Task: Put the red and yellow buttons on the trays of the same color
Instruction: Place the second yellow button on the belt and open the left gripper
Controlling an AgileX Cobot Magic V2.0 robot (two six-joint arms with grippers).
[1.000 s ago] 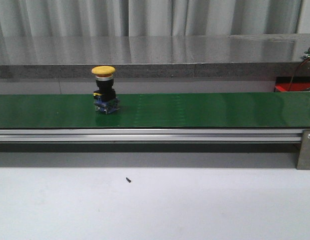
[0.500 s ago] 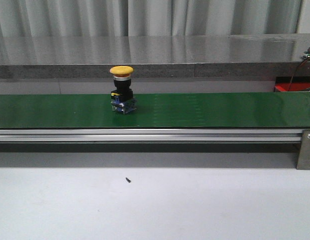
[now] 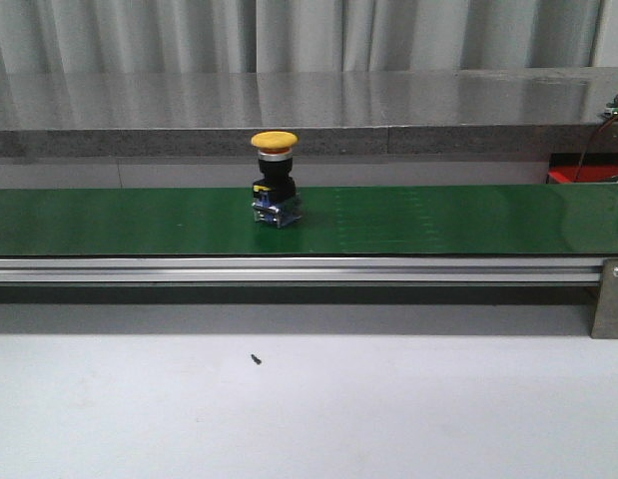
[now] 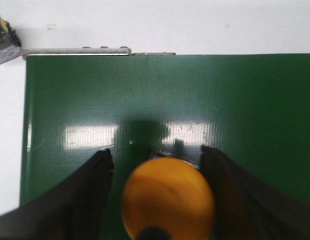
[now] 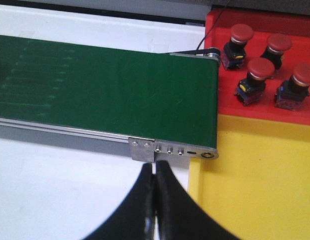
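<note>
A yellow button (image 3: 274,180) with a black body stands upright on the green belt (image 3: 438,220) in the front view; neither gripper shows there. In the left wrist view a yellow button cap (image 4: 167,197) sits between the fingers of my left gripper (image 4: 156,151), which is open above the belt's end, with a gap on either side of the cap. My right gripper (image 5: 155,167) is shut on nothing, over the white table beside the yellow tray (image 5: 255,190). Several red buttons (image 5: 259,75) stand on the red tray (image 5: 260,112).
The belt's aluminium rail (image 3: 289,267) runs along its near side, with a metal end bracket (image 5: 172,149) close to my right fingertips. A small black screw (image 3: 256,358) lies on the white table. A grey ledge (image 3: 309,110) runs behind the belt.
In the front view the yellow button has travelled to the right along the belt, still upright.
</note>
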